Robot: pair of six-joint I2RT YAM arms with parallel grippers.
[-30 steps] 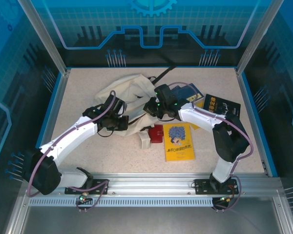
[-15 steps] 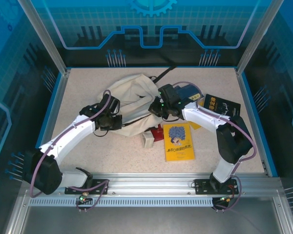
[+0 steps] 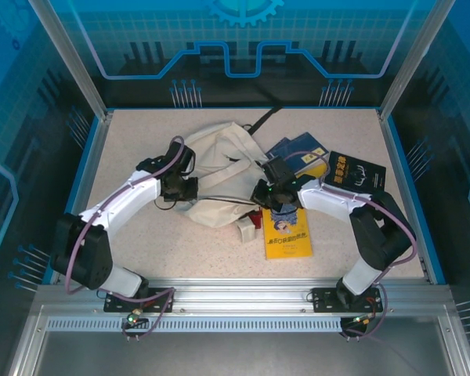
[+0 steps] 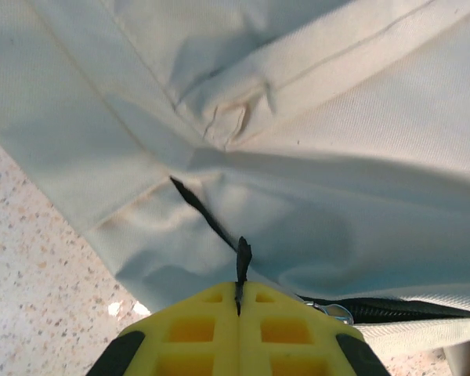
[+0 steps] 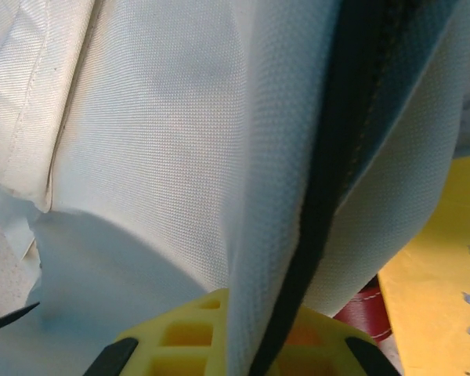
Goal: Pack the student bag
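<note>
The student bag [image 3: 219,153], cream fabric with black straps, lies crumpled at the table's middle. My left gripper [image 3: 189,188] is at its left near side, shut on a black zipper pull [image 4: 243,254] that sticks out between the yellow fingers [image 4: 192,329]. A black zipper line [image 4: 200,211] runs away across the fabric. My right gripper [image 3: 262,192] is at the bag's right near edge. It is shut on a fold of cream fabric [image 5: 164,141] with a black zipper band [image 5: 337,180] running through the jaws.
A yellow book [image 3: 287,227] lies just near of the right gripper, with a red case [image 3: 254,222] and a small white box [image 3: 241,229] beside it. A black book [image 3: 356,170] and blue books [image 3: 298,150] lie to the right. The red case [image 5: 368,309] peeks from under the fabric.
The right gripper has moved nearer and rightward, drawing the bag's edge toward the yellow book. The left arm has swung left and back. The bag now lies stretched between them.
</note>
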